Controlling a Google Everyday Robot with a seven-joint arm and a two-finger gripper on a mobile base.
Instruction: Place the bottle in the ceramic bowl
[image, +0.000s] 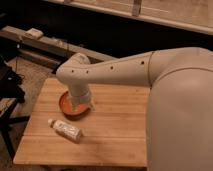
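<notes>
The bottle (65, 129) lies on its side on the wooden table (110, 135), near the front left, with its white cap pointing left. The ceramic bowl (69, 106), orange inside with a darker rim, sits just behind it and to the right. My gripper (81, 102) hangs down over the bowl's right half at the end of the white arm (115, 72), and covers part of the bowl. The bottle lies apart from the gripper, in front of and below the bowl.
The table's left edge (31, 120) and front edge (75, 163) are near the bottle. A dark chair or stand (9, 95) is at the left of the table. A low shelf with a pale object (34, 33) runs behind.
</notes>
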